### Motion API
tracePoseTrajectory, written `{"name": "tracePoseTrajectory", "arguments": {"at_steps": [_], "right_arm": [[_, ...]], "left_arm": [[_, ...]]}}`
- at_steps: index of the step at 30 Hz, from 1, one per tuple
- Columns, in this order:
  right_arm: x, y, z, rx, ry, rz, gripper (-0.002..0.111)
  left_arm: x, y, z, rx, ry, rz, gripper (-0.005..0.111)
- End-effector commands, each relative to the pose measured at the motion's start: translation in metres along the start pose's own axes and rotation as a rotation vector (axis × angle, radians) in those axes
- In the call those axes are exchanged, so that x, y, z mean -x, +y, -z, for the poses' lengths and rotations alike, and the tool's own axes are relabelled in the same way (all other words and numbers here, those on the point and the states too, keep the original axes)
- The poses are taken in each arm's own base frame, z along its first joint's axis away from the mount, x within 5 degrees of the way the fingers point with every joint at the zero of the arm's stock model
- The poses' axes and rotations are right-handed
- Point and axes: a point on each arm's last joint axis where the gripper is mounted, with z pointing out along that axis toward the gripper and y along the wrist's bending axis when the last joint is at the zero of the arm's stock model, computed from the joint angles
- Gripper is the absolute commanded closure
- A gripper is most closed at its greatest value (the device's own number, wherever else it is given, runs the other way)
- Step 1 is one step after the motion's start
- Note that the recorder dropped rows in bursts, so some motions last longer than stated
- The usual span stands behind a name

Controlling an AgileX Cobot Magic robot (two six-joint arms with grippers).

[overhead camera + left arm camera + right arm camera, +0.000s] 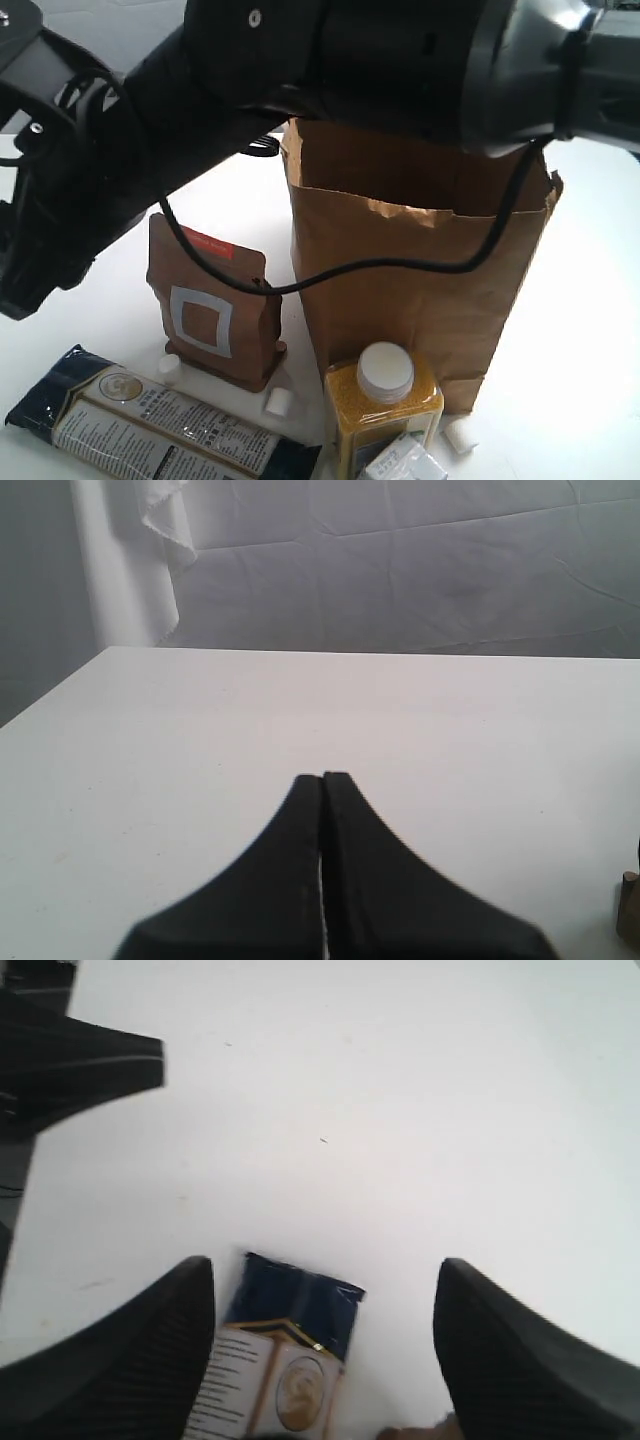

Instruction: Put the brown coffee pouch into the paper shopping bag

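Paper shopping bag (430,290) stands upright on the white tabletop (590,300), mouth open, top edge ragged; it serves as the reference here. Right arm (400,60) crosses above the bag's mouth and left arm (60,200) is not seen in the exterior view. Right gripper (322,1270) has its jaws wide apart and empty, looking down on the dark-blue end of a packet, not on the target. Left gripper (322,780) has its jaws pressed together, nothing between them, over bare tabletop. Brown coffee pouch (210,310) stands upright just beside the bag's left wall, ungrasped. Judgement: the step in hand is the approach. The open jaws should shift toward the bag until they straddle the pouch's thin top seam, close across the flat faces, lift clear of the ragged rim, then release over the mouth. Dark-blue-and-cream packet (150,425) lies flat, nearer the camera than the bag and left of it, and could be taken by mistake. Yellow-filled jar with white cap (385,410) stands against the bag's front face. A black cable (400,262) hangs from the right arm and only passes in front of the bag and the pouch in the exterior view. Small white blocks (277,402) lie around the bag's base.
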Motion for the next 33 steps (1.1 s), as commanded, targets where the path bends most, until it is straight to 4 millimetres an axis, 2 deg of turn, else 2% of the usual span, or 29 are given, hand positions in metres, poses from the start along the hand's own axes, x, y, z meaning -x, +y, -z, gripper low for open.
{"name": "tracePoseTrajectory", "arguments": {"at_steps": [1, 8, 20, 27, 33], "right_arm": [[-0.009, -0.012, -0.007, -0.111, 0.062, -0.07, 0.049], [-0.024, -0.026, -0.014, -0.255, 0.164, -0.126, 0.049], [-0.049, -0.039, -0.023, -0.393, 0.349, -0.158, 0.049], [-0.061, -0.04, -0.034, -0.385, 0.413, -0.17, 0.049], [-0.083, -0.041, -0.052, -0.364, 0.519, -0.186, 0.05]], "left_arm": [[-0.001, 0.0, 0.0, 0.005, -0.004, -0.001, 0.107], [-0.001, 0.0, 0.0, 0.005, -0.004, -0.001, 0.107], [-0.001, 0.0, 0.0, 0.005, -0.004, -0.001, 0.107], [-0.001, 0.0, 0.0, 0.005, -0.004, -0.001, 0.107], [-0.001, 0.0, 0.0, 0.005, -0.004, -0.001, 0.107]]}}
